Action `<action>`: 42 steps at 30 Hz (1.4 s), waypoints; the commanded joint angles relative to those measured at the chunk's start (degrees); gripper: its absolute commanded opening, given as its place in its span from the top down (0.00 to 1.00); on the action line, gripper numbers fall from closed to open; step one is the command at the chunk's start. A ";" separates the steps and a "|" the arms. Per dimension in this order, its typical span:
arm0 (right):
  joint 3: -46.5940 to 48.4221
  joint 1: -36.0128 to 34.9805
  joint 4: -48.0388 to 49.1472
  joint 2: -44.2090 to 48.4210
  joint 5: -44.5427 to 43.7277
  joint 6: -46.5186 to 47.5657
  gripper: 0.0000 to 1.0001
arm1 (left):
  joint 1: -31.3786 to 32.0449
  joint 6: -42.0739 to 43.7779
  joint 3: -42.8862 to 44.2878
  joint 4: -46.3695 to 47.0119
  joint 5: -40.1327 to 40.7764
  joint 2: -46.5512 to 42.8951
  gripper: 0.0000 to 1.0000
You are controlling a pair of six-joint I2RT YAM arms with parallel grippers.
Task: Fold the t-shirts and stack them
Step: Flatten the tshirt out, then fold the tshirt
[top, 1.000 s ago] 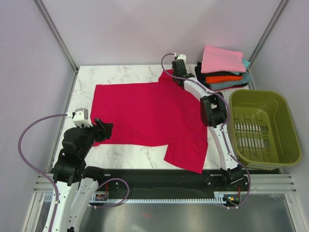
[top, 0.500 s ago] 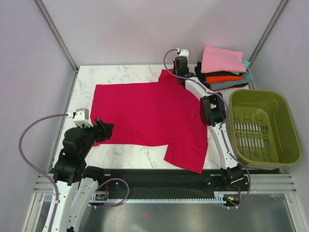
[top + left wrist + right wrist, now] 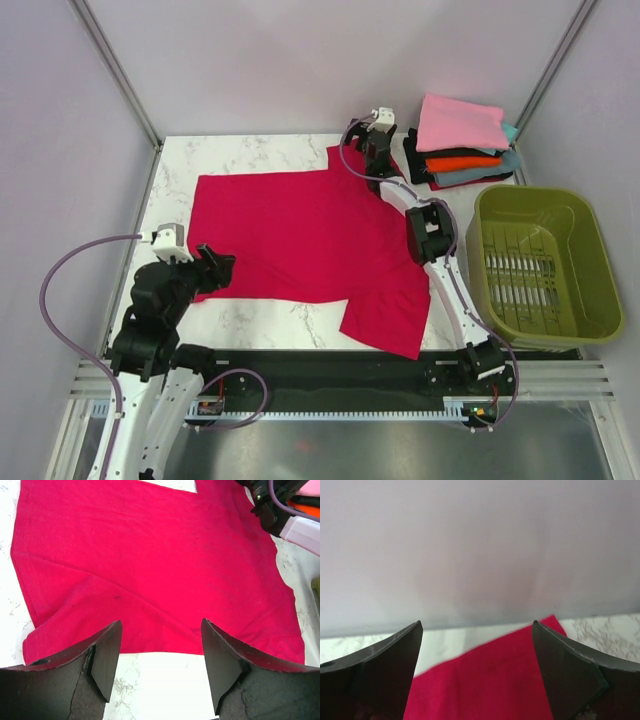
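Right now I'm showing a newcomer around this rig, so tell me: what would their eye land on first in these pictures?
The large crimson-red cloth t-shirt spread out over the middle of the white marble table dominates. At the far right corner sits a stack of folded t-shirts, topped by a pink one, with an olive-green plastic basket beside it at the table's right edge.

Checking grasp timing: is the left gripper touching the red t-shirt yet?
No. In the left wrist view the open left gripper frames the near hem of the red t-shirt; the fingers are still well above it.
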State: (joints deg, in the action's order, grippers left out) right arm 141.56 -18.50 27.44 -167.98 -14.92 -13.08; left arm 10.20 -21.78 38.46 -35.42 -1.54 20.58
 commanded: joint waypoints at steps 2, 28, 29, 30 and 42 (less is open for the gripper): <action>-2.59 0.22 12.37 9.66 3.49 1.13 0.02 | -1.23 0.95 0.13 1.84 0.22 1.13 0.28; -105.33 -15.25 -8.00 100.90 8.31 -18.99 0.02 | -16.84 -11.44 1.45 3.94 8.50 32.68 0.07; -106.48 -15.68 -8.63 103.36 8.76 -19.17 0.02 | -18.79 -12.92 0.84 4.65 5.70 34.08 0.08; -108.14 -15.95 -9.15 104.34 9.29 -19.26 0.02 | -20.72 -13.46 -0.39 5.09 4.28 34.79 0.08; -113.25 -16.30 -16.36 111.29 7.80 -17.50 0.02 | -24.96 -22.60 -11.37 8.52 7.69 29.35 0.19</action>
State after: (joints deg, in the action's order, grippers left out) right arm 29.56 -34.70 13.08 -57.78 -6.85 -30.41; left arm -14.50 -39.24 29.54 -29.58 4.54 51.86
